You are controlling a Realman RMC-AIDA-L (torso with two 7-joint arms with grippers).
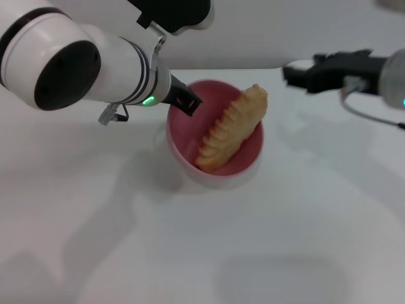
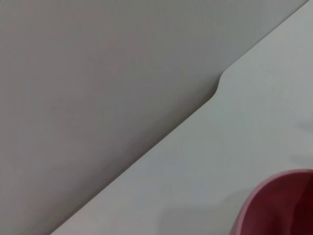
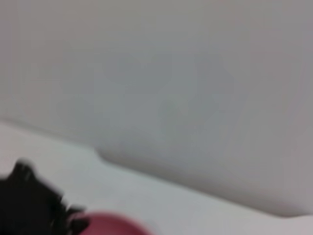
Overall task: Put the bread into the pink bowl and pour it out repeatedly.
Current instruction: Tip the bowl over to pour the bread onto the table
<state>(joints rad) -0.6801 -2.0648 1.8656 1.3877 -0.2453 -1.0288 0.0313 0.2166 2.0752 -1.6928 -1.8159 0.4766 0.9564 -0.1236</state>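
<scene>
The pink bowl [image 1: 183, 140] is held up above the white table, a little back from its middle in the head view. The bread [image 1: 233, 126] lies slanted inside it, ridged side up, with one rounded end poking over the far right rim. My left gripper [image 1: 190, 101] reaches in from the left and is shut on the bowl's far left rim, one black finger showing inside the bowl. My right gripper [image 1: 296, 73] hovers to the right of the bowl, apart from it and holding nothing. The bowl's edge also shows in the left wrist view [image 2: 274, 205] and the right wrist view [image 3: 110, 224].
The white table [image 1: 285, 221] spreads wide in front of and beside the bowl. Its back edge [image 2: 217, 88] has a small step against a plain grey wall. A black blurred shape [image 3: 34, 205] sits beside the bowl in the right wrist view.
</scene>
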